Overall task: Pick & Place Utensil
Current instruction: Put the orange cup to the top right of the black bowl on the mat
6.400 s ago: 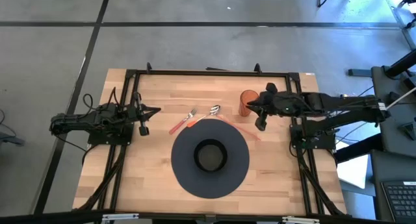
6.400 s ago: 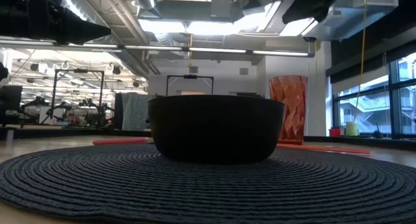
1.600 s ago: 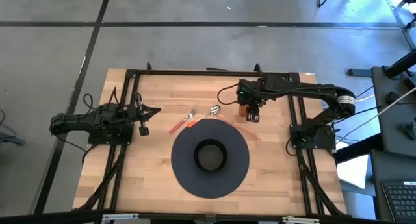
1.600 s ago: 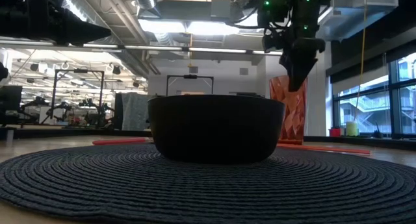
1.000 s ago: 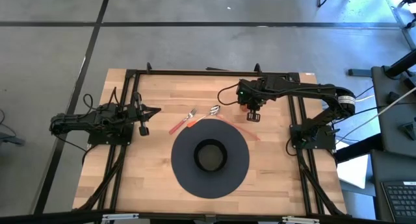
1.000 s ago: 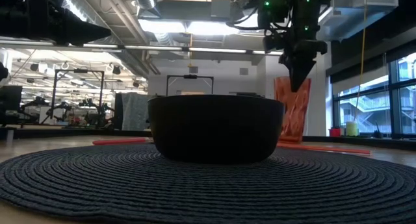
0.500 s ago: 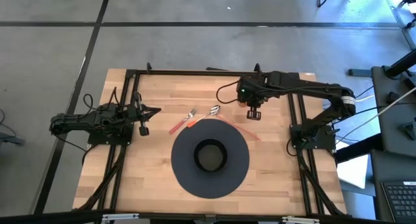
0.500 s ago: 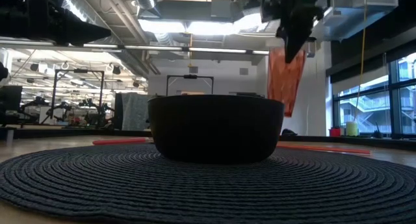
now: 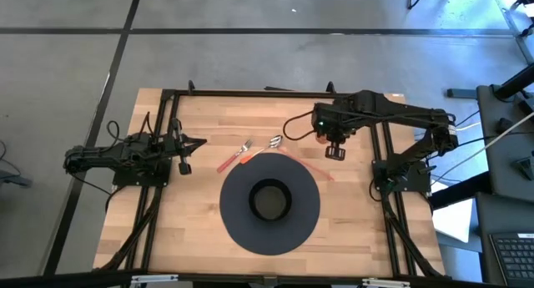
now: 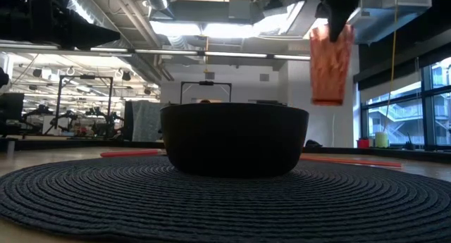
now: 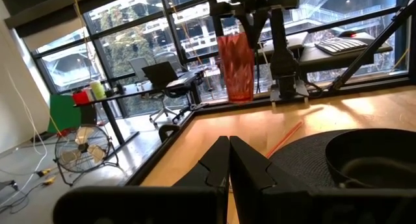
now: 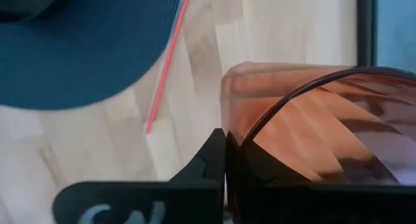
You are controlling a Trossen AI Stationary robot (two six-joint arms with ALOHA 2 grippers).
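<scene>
Checking utensil layout: fork [image 9: 236, 154] and spoon [image 9: 271, 144] lie flat on the table [image 9: 192, 221], at the far rim of the round mat [image 9: 242, 213]. The spoon's handle touches the mat's rim, the fork's doesn't. (ana)

Long axes? (raj)

Both diagonal. Heads point away from the mat and toward the right arm's side, red handles trail back toward the left arm's side. Thin red stick [image 9: 321, 168] lies at the mat's rim on the other side, apart from them. Bowl [image 9: 269, 200] sits mid-mat. (ana)

Which arm is nearer? (raj)

They lie between the two. The spoon is nearer the right gripper [image 9: 328, 138], the fork nearer the left gripper [image 9: 198, 141]. But the right one isn't free — its fingers are pinched on the rim of the orange cup [image 10: 330, 63], one inside and one outside. The cup hangs roughly upright, clear of the table. (ana)

Left? (raj)

Parked at its own side of the table, fingers closed on nothing, pointing roughly at the fork across bare wood. (ana)

So what does the next move turn on? (raj)

My read — the cup is beside the spoon's head end, so either the cup gets set down near the utensils, or the left comes in along the fork's handle end. A grasp should close across the handle, not along it. (ana)
</scene>
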